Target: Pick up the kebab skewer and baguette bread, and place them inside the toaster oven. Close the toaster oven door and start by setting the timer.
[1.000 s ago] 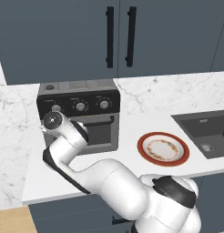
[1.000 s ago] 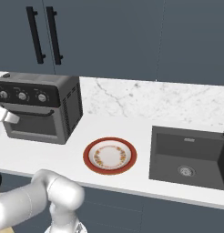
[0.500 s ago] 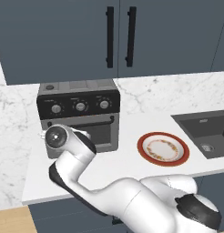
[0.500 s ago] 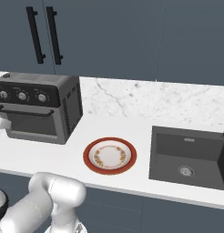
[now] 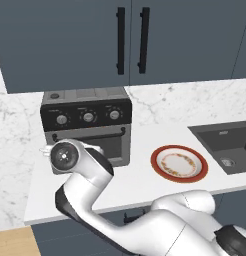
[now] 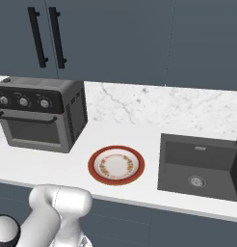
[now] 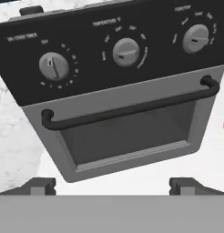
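A simulated kitchen is shown, with a white counter point(image 6: 58, 164) set below dark blue-grey wall cabinets point(image 5: 130, 40) with black bar handles.

The toaster oven point(image 5: 87, 127) is placed at the left end of the counter, against the marble backsplash. It is boxy, with a black top panel carrying three round silver knobs point(image 7: 126, 52) in a row. The toaster oven door point(image 7: 132, 132) is seen closed and upright, grey-framed, with a dark glass window and a black bar handle point(image 7: 127, 109) across its upper edge. What lies behind the dark glass cannot be made out, and the kebab skewer and baguette bread cannot be located.

A round plate point(image 6: 116, 165) with a red rim and a floral ring is set on the counter to the right of the oven, well apart from it and bare. A dark sink point(image 6: 200, 166) is sunk into the counter further right.

The white arm point(image 5: 90, 175) is bent low in front of the oven. The gripper point(image 7: 113, 187) is held just before the closed door, pointed at it, with its two dark fingertips point(image 7: 41, 186) spread wide apart. Nothing is held between them and nothing is touched.
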